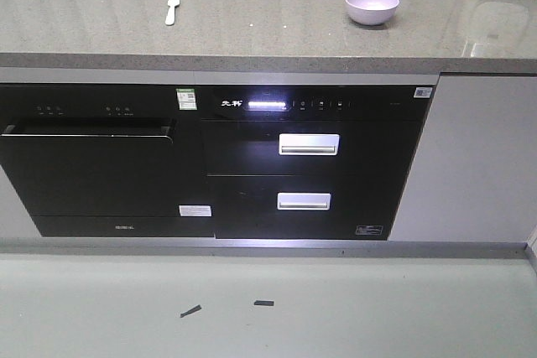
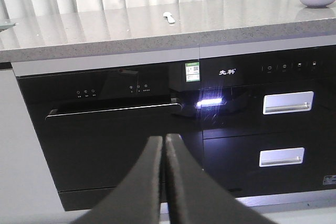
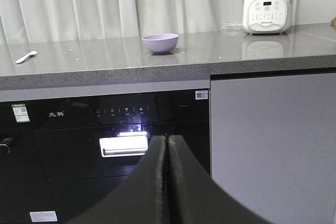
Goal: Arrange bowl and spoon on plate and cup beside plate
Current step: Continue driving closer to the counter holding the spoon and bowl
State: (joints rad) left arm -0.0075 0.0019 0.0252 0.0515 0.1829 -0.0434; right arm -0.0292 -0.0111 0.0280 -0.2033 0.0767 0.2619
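Starting at the left, the spoon (image 1: 172, 9) lies flat on the grey surface (image 1: 252, 39), well off to the left of the bowl (image 1: 372, 6). Its scoop points toward the curtain (image 3: 79, 3) behind, and nothing's touching it.

The bowl sits upright on the same surface, open side up, all on its own. From the front view it looks empty inside.

Keep going right of the bowl and you hit a white appliance (image 3: 266, 14) with a button panel, parked at the back of the surface and well apart from the bowl.

Straight below the bowl, under the surface edge, there's a black drawer unit (image 1: 310, 165) with a lit strip and two white handles. Below and left of the bowl is a black door (image 1: 84, 165) with one long handle. Way down from the bowl, two small dark scraps (image 1: 190, 311) lie on the floor.

Your left claw (image 2: 164, 139) is pinched fully together, fingers pressed flat on each other with nothing between them. It hangs higher than the bowl, facing the black door.

Your right claw (image 3: 167, 139) is the same deal, squeezed tight and carrying nothing. It's held out in front of the drawer unit, with the bowl lower than it.
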